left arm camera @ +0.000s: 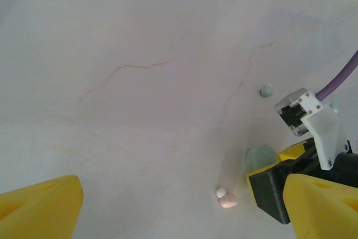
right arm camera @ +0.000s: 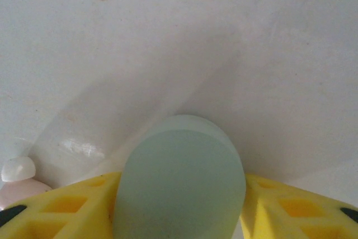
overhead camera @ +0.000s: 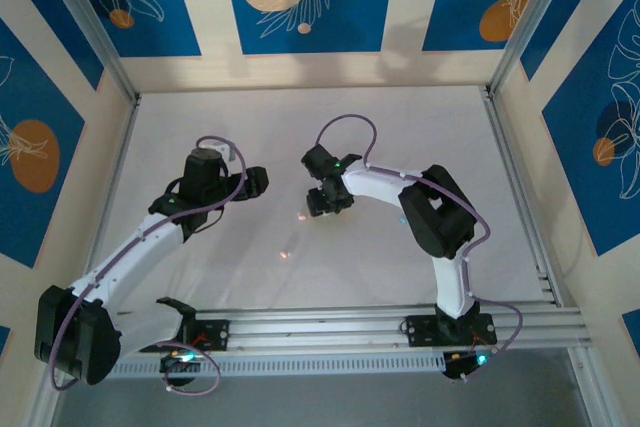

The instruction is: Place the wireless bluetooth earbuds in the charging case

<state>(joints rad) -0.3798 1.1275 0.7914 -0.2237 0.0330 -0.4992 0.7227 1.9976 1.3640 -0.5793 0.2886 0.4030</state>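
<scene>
A mint, pebble-shaped charging case (right arm camera: 182, 177) stands on edge on the white table, and my right gripper (right arm camera: 180, 205) is shut on it, a yellow finger pressed against each side. From the left wrist view the same case (left arm camera: 260, 158) sticks out of the right gripper (left arm camera: 274, 188). A pink earbud (left arm camera: 227, 199) with a white tip lies just left of that gripper, and the right wrist view catches it at the lower left edge (right arm camera: 15, 178). A mint earbud (left arm camera: 267, 90) lies farther off. My left gripper (left arm camera: 179, 211) hovers open over bare table, holding nothing.
Both arms meet near the table's middle, left gripper (overhead camera: 250, 182) and right gripper (overhead camera: 328, 199) a short way apart. A second small pink piece (overhead camera: 287, 253) lies nearer the bases. An aluminium rail (overhead camera: 330, 327) runs along the near edge, and frame posts stand at the corners.
</scene>
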